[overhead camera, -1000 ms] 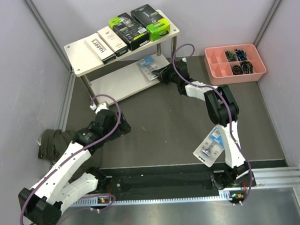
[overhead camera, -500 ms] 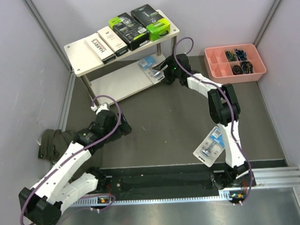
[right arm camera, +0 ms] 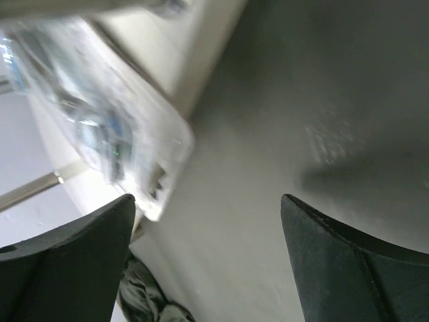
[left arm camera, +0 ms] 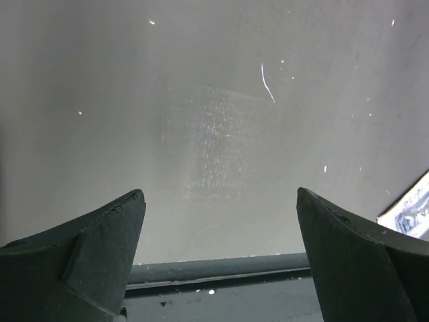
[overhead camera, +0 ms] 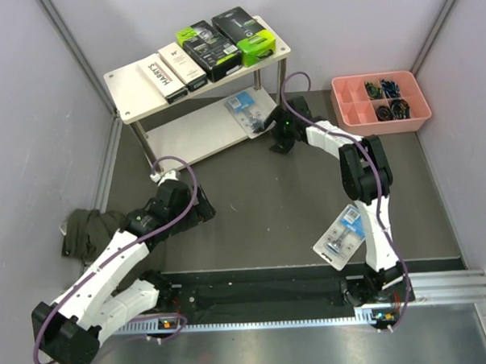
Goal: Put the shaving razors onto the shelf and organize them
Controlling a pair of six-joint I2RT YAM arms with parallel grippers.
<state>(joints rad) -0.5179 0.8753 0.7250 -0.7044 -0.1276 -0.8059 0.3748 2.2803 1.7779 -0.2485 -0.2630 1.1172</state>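
The shelf (overhead camera: 130, 86) stands at the back left. Its top board carries two white Harry's boxes (overhead camera: 164, 77) and two black and lime-green packs (overhead camera: 208, 48). A clear blister pack with a blue card (overhead camera: 244, 111) lies on the lower board, its end sticking out over the right edge; the right wrist view shows it blurred (right arm camera: 100, 127). My right gripper (overhead camera: 266, 128) is open just to the right of that pack, apart from it. A second blister pack (overhead camera: 340, 236) lies on the table by the right arm's base. My left gripper (overhead camera: 204, 212) hangs open over bare table, nothing between its fingers.
A pink compartment tray (overhead camera: 386, 125) with small dark items sits at the back right. A crumpled green cloth (overhead camera: 84, 229) lies by the left wall. Grey walls close in both sides, and a metal rail runs along the near edge.
My right gripper has opened, let go of the blister pack on the lower board and drawn back to the right. The left arm has barely moved.
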